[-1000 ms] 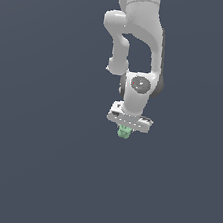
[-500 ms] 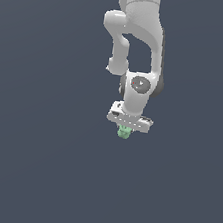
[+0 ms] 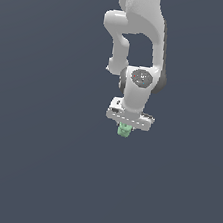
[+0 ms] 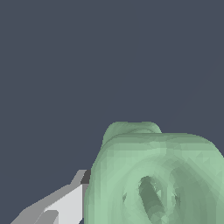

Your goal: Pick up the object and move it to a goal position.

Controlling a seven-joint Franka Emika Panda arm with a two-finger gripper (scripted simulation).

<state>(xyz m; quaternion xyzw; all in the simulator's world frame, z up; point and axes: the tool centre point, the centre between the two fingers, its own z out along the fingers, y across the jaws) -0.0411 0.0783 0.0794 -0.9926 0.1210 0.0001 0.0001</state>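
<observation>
The object is a small pale mint-green lumpy block. In the exterior view it hangs just under the white gripper bar, held between the fingers. My gripper is shut on it, below the white-grey arm. In the wrist view the object fills much of the picture, close to the camera, with one grey-white finger pressed against its side. The other finger is hidden behind the object.
A plain dark blue-grey surface lies all around the arm. The arm's links rise above the gripper to the top edge of the exterior view.
</observation>
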